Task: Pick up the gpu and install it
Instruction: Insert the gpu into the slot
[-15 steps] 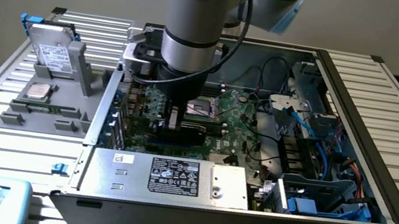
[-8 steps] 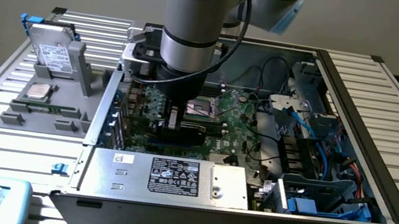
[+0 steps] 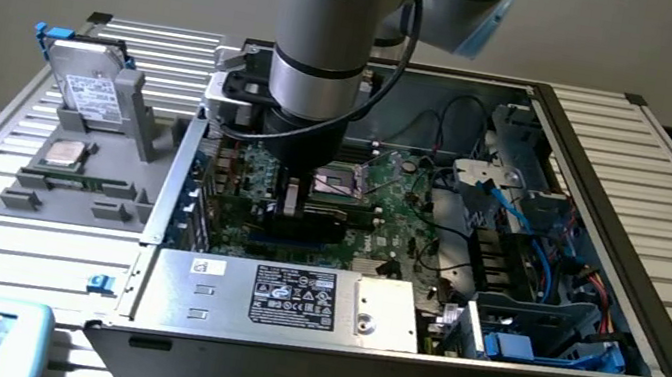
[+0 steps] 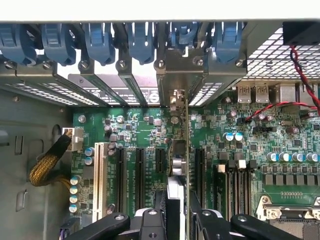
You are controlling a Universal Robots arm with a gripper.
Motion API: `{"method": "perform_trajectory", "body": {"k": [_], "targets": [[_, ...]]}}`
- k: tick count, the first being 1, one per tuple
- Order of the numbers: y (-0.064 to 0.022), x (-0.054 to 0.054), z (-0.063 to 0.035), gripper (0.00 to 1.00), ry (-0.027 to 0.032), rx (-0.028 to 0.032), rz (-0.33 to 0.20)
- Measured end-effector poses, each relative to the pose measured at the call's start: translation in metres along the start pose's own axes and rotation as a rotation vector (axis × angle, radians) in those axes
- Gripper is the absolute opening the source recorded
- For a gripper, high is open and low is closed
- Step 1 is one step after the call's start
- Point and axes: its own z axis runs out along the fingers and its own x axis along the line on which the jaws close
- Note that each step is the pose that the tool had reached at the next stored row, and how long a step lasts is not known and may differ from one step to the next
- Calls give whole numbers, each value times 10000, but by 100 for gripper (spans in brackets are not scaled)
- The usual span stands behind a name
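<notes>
Between the claw (image 4: 177, 222) fingers, gripped edge-on: gpu (image 4: 178, 167), upright, low over the motherboard (image 4: 250, 145). Just beside, black expansion slots (image 4: 141, 170). Best held vertical, connector edge lined over its slot, pressed straight down, no twisting.

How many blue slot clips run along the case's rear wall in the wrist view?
6 blue clips, side by side in one row along the case's rear wall; more may lie past the picture's edges.

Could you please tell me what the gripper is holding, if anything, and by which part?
The gripper holds the gpu, edge-on above the motherboard, pinched across both faces at its upper edge.
</notes>
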Motion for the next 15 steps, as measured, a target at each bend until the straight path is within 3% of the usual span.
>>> {"method": "perform_trajectory", "body": {"k": [15], "targets": [[20,-4,7,28,10,17,-57]]}}
